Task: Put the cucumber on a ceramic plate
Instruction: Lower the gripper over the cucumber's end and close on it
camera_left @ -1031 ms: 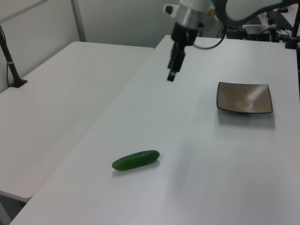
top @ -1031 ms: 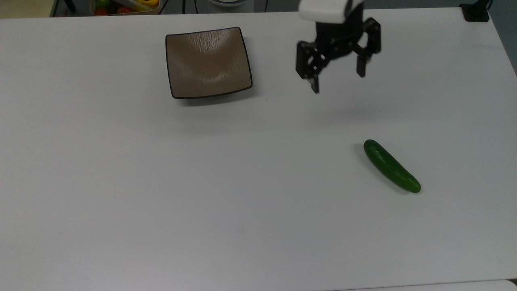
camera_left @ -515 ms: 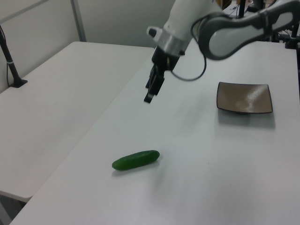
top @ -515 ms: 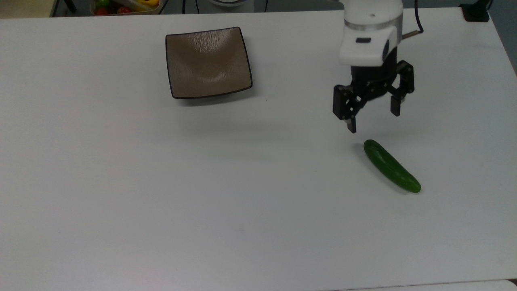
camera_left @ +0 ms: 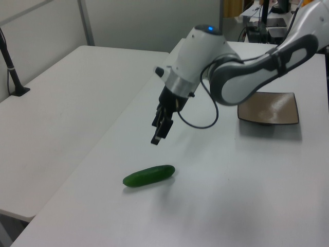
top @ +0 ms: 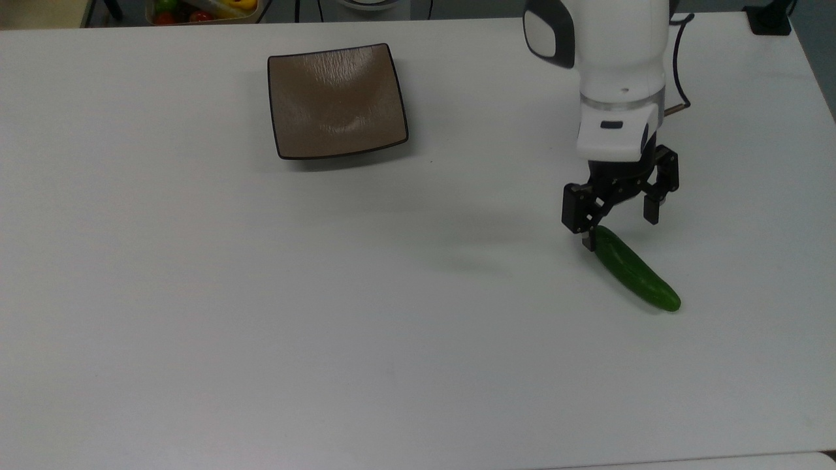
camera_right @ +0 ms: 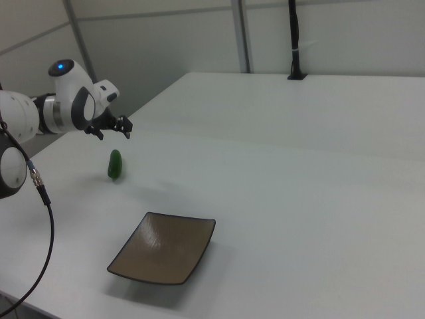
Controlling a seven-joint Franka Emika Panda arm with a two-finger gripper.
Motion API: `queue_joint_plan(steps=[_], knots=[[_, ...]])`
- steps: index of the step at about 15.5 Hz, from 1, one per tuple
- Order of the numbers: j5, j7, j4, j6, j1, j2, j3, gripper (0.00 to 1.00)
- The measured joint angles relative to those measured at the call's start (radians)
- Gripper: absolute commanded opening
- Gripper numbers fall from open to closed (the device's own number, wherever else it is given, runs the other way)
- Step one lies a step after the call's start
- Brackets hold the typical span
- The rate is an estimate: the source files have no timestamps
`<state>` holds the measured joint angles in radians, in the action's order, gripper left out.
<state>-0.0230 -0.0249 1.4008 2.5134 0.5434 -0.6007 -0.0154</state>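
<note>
The cucumber (top: pixel 633 268) lies flat on the white table (top: pixel 261 294), untouched, slanting from upper left to lower right in the top view, well over toward the top view's right side. In the left view it (camera_left: pixel 148 175) rests near the table's near-left edge, and in the right view it (camera_right: pixel 115 164) shows end-on as a short green stub far across the table. The gripper (top: pixel 620 225) hangs just above the cucumber's upper end, its fingers spread wide with nothing between them; in the top view one fingertip (top: pixel 588 243) overlaps the cucumber's upper-left tip while the other sits off to the upper right. From the left view the gripper (camera_left: pixel 159 132) is plainly still in the air, above and a little behind the cucumber, with a gap of bare table between them, fingers pointing down at a slight tilt. In the right view the gripper (camera_right: pixel 114 128) hovers just above the green stub. The ceramic plate (top: pixel 336 101) sits empty and well apart from both, toward the top view's upper left; it (camera_left: pixel 268 107) lies behind the arm (camera_left: pixel 247 77) in the left view and nearest the camera (camera_right: pixel 163 248) in the right view. I can read no brand, label or writing anywhere. A small blue light (camera_right: pixel 62 66) glows on the arm's white casing.
</note>
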Motion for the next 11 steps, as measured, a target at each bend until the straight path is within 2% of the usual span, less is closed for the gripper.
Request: queue_joint_plan(steps=[5,11], knots=[[0.027,0.000,-0.001,0.095,0.012,-0.067,0.000,1.00],[0.060,0.000,-0.002,0.101,0.027,-0.120,0.000,1.00]])
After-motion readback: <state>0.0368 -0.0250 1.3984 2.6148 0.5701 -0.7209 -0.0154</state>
